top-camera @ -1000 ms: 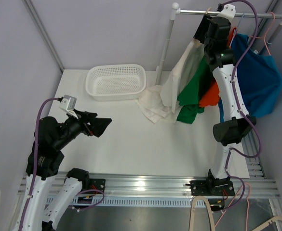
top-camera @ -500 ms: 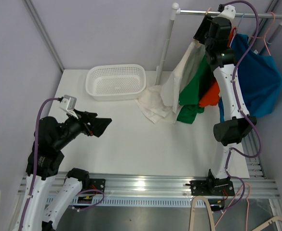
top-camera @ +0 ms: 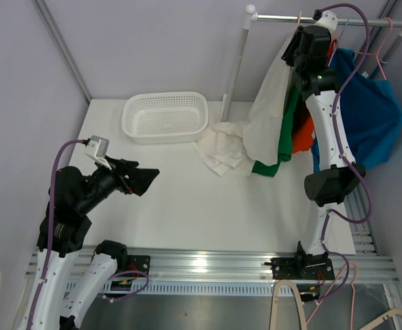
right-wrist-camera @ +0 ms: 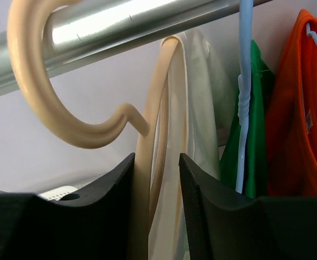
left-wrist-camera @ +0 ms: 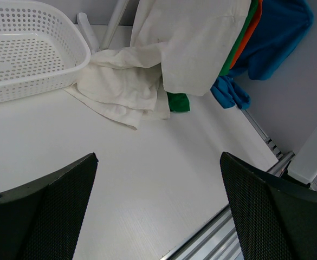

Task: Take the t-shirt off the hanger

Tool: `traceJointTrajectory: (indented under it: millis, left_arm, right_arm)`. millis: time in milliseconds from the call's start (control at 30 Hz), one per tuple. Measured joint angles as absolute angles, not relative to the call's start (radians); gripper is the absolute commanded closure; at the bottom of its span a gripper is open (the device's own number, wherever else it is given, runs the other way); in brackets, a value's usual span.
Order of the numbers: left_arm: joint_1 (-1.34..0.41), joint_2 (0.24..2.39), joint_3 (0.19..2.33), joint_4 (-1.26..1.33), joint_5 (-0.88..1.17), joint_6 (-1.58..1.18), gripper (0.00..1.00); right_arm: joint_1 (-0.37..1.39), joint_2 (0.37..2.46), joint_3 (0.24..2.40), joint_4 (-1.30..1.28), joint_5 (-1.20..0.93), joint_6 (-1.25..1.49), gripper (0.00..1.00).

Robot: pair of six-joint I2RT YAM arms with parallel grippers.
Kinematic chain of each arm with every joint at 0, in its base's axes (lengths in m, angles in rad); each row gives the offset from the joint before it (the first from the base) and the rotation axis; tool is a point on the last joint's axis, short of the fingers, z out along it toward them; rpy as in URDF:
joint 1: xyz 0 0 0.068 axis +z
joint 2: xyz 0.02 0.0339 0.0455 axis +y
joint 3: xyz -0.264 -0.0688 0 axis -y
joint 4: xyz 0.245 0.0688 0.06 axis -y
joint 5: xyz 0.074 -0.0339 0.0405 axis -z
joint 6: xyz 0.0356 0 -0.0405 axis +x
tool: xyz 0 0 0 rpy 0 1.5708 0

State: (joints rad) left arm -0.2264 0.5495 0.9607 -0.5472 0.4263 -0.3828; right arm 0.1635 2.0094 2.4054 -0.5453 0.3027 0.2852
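Hanger (right-wrist-camera: 144, 146) sits between right gripper's closing fingers, visible mostly from its wrist.

We saw a cream t-shirt (top-camera: 268, 117) on a beige hanger (right-wrist-camera: 146, 184) at one o'clock overhead, beside a green shirt (top-camera: 286, 134), an orange shirt (top-camera: 302, 134) and a blue shirt (top-camera: 376, 117) under a silver rail (top-camera: 273, 18). A white basket (top-camera: 165, 135) patterned with small holes sat at eleven o'clock on the white table (top-camera: 201, 206), and the left gripper (left-wrist-camera: 158, 162) and right gripper (right-wrist-camera: 155, 168) were black.
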Motion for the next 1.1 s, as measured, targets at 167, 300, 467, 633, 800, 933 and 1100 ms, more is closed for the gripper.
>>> traceJointTrajectory:
  millis: [167,300,467,633,800,933,1100]
  left_arm:
    - [-0.226,0.55,0.961,-0.547,0.426,-0.383,0.01]
    - [-0.226,0.55,0.961,-0.547,0.427,-0.383,0.0]
    - [-0.226,0.555,0.961,-0.547,0.431,-0.383,0.0]
    - [-0.226,0.575,0.961,-0.547,0.431,-0.383,0.0]
    - [-0.226,0.58,0.961,-0.547,0.434,-0.383,0.0]
    - [-0.226,0.58,0.961,-0.54,0.448,-0.383,0.01]
    - [-0.226,0.58,0.947,-0.515,0.482,-0.383,0.01]
  right_arm:
    - [0.162,2.009,2.407,-0.543,0.309,0.281,1.0]
    - [0.162,2.009,2.409,-0.54,0.295,0.258,1.0]
    - [0.169,2.01,2.409,-0.529,0.289,0.199,1.0]
    - [0.202,2.01,2.409,-0.514,0.282,0.116,1.0]
    - [0.224,2.004,2.407,-0.499,0.24,0.073,1.0]
    - [0.228,1.958,2.352,-0.471,0.196,0.066,1.0]
    - [0.229,1.869,2.243,-0.417,0.178,0.051,1.0]
